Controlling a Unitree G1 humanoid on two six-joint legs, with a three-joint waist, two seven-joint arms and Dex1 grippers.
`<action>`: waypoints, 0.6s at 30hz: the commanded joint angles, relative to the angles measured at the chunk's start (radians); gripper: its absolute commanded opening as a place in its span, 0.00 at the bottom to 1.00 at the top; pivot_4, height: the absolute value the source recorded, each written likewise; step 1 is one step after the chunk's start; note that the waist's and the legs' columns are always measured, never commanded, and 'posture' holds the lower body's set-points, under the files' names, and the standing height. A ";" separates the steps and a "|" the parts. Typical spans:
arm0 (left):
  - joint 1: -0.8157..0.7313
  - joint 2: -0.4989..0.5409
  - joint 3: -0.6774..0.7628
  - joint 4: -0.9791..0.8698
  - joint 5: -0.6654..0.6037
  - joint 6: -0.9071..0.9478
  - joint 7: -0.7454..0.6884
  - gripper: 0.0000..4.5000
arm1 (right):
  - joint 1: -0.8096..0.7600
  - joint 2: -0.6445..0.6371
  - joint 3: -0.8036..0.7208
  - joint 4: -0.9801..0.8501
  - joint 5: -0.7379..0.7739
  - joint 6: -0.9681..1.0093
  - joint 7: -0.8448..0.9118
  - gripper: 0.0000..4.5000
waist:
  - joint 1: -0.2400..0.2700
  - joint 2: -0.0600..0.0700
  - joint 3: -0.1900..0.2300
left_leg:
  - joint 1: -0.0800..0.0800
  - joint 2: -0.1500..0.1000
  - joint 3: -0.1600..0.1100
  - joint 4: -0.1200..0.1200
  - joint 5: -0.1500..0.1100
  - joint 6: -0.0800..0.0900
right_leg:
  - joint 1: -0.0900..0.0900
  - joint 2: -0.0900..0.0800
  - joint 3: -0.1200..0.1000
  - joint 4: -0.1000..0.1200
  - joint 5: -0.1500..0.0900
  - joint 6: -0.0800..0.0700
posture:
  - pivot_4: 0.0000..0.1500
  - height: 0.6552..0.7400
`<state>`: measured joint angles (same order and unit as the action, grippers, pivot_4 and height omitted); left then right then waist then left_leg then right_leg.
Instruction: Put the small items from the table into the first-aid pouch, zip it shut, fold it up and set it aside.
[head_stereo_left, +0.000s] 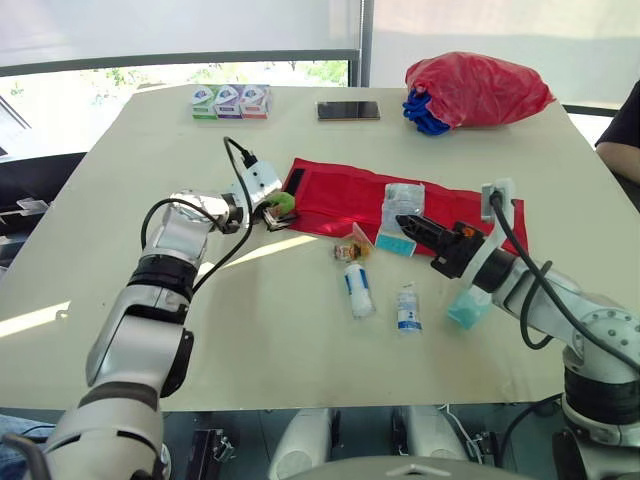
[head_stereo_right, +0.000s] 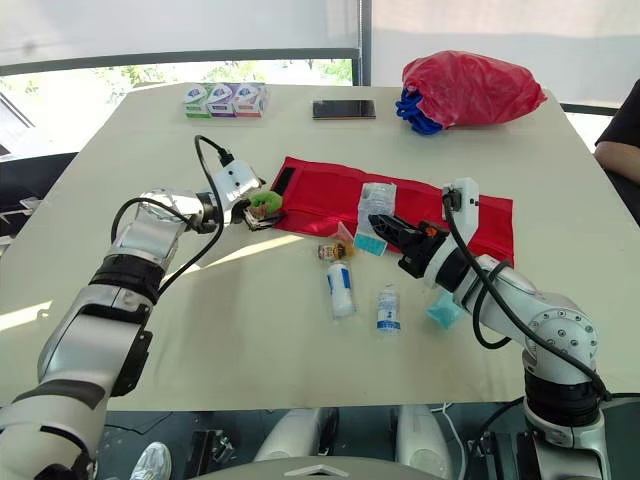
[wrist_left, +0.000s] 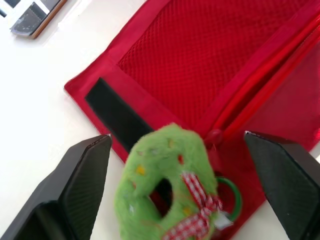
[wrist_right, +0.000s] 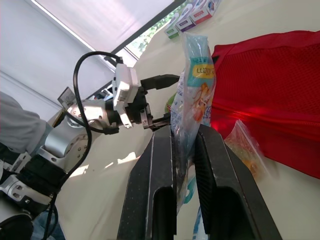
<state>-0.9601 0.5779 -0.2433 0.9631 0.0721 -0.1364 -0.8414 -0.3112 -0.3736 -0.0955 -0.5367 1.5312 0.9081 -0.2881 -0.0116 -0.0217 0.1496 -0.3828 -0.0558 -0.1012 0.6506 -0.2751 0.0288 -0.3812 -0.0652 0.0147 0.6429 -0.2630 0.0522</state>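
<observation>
The red first-aid pouch (head_stereo_left: 335, 190) lies opened flat across the table's middle. At its left end a fuzzy green wreath charm (wrist_left: 160, 185) hangs by the zip. My left gripper (head_stereo_left: 277, 215) is open, its fingers (wrist_left: 85, 170) spread on either side of the charm without touching it. My right gripper (head_stereo_left: 410, 224) is shut on a clear printed packet (wrist_right: 197, 85), held upright over the pouch's near edge. A small orange snack bag (head_stereo_left: 352, 248), a white roll (head_stereo_left: 359, 290) and a small white bottle (head_stereo_left: 407, 307) lie loose in front of the pouch.
A teal packet (head_stereo_left: 466, 310) lies under my right forearm. At the back stand three small boxes (head_stereo_left: 230, 101), a phone (head_stereo_left: 348, 110) and a red bag (head_stereo_left: 475, 88) with something blue. A person's sleeve (head_stereo_left: 625, 130) is at the right edge.
</observation>
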 joint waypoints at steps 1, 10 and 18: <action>-0.062 -0.033 -0.009 0.121 0.061 -0.095 0.030 1.00 | 0.004 0.005 0.009 -0.053 0.016 -0.046 -0.014 0.01 | -0.002 0.000 0.000 | 0.000 0.000 0.000 0.000 0.000 0.000 | 0.000 0.000 0.000 0.000 0.000 0.000 | 1.00 1.00; -0.148 -0.072 0.000 0.266 0.128 -0.135 0.066 0.74 | 0.020 0.001 0.029 -0.077 0.005 -0.097 -0.042 0.01 | -0.003 -0.001 0.000 | 0.000 0.000 0.000 0.002 0.000 0.001 | 0.000 0.001 0.000 0.002 0.001 0.001 | 1.00 1.00; -0.159 -0.066 0.010 0.295 0.156 -0.180 -0.045 0.02 | 0.012 -0.001 0.050 -0.067 -0.005 -0.119 -0.044 0.01 | -0.005 -0.001 0.000 | 0.000 0.000 0.000 0.002 0.000 0.001 | 0.000 0.001 0.000 0.002 0.001 0.001 | 1.00 1.00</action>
<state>-1.0933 0.4978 -0.2432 1.2579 0.2304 -0.2949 -0.8533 -0.2890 -0.3733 -0.0434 -0.5734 1.5192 0.8084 -0.3345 -0.0162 -0.0225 0.1495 -0.3826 -0.0559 -0.1011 0.6522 -0.2752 0.0297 -0.3812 -0.0643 0.0148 0.6452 -0.2625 0.0532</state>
